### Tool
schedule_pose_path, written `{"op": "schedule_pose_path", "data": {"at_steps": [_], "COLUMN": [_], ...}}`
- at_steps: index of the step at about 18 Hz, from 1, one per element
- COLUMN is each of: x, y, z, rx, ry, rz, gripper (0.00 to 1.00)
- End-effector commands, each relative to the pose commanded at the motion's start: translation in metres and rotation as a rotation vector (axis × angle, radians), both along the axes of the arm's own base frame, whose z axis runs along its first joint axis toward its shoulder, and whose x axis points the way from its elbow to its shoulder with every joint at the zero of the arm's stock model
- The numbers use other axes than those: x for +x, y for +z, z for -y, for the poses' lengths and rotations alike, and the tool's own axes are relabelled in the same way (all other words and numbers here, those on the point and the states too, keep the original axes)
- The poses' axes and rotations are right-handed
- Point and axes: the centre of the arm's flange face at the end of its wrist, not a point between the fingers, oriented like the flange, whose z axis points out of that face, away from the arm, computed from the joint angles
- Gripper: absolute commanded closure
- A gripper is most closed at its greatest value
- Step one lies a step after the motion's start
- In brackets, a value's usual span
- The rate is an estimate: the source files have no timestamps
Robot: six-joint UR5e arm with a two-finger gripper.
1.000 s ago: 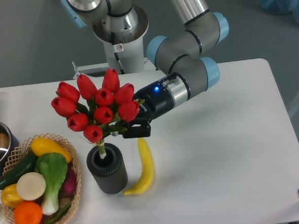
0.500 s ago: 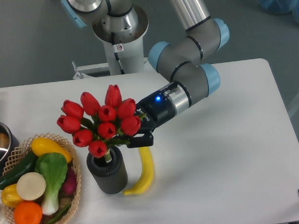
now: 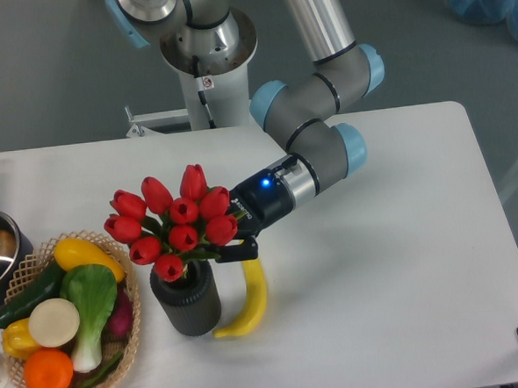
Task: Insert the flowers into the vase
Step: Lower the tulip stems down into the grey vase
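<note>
Deeper into the vase [image 3: 186,302] than before, the flowers [image 3: 174,221], jaws clenched on them.

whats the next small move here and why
Probably keep lowering the flowers into the vase, still gripped. The flowers stand with their stems down inside the vase, the lowest bud right at its rim, but they don't look fully seated yet. The pincer seems shut on the stems just above the vase, beside the banana; once they're seated, let go and back away right.
</note>
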Motion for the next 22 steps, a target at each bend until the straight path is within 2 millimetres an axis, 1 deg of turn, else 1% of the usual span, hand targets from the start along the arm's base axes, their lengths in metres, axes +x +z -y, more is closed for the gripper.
{"op": "schedule_pose_path", "data": {"at_steps": [2, 4, 6, 9, 12, 15, 16, 17, 21, 22], "x": [-0.001, 0.000, -0.002, -0.006, -0.007, -0.006, -0.007, -0.007, -0.006, -0.007], "y": [-0.007, -0.009, -0.017, -0.023, -0.027, -0.028, -0.028, -0.028, -0.029, -0.029], "z": [0.000, -0.001, -0.001, -0.003, -0.004, -0.004, -0.004, -0.004, -0.004, -0.005], "rx": [-0.014, -0.031, -0.052, -0.056, -0.061, -0.061, -0.062, -0.062, -0.064, -0.063], "ry": [0.001, -0.001, 0.000, 0.000, 0.000, -0.002, 0.000, 0.000, -0.002, -0.002], "rz": [0.005, -0.003, -0.004, -0.001, 0.005, 0.005, 0.006, 0.006, 0.009, 0.007], "gripper": [0.70, 0.70, 0.70, 0.70, 0.69, 0.69, 0.67, 0.64, 0.60, 0.57]}}
